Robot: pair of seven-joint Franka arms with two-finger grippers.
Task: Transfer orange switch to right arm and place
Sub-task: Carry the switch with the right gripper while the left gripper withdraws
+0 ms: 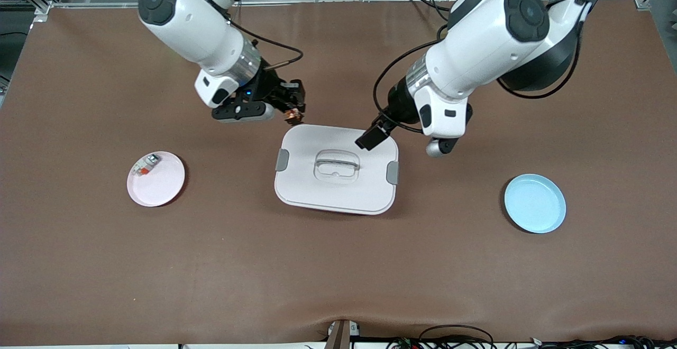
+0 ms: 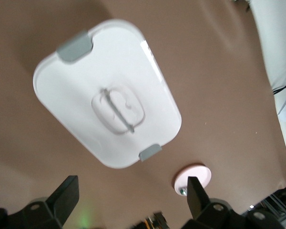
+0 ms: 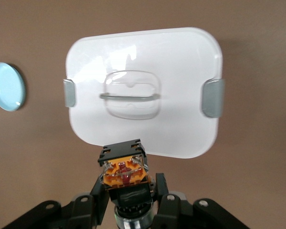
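Two Franka arms hang over a brown table (image 1: 338, 275). The right gripper (image 1: 294, 107), in the air just off the white lidded box (image 1: 336, 169) at about its 11 o'clock edge in the front view, is clamped on the orange switch (image 3: 125, 169), whose orange face shows between the fingers (image 3: 96, 200). The left gripper (image 2: 128, 200) hovers over the box's 1 o'clock corner with its fingers (image 2: 62, 195) spread wide and nothing between them. A pink plate (image 1: 164, 185) carrying a small whitish-grey block (image 1: 145, 165) sits at the box's 9 o'clock, toward the right arm's end; a blue plate (image 1: 534, 203) lies at its 3 o'clock.
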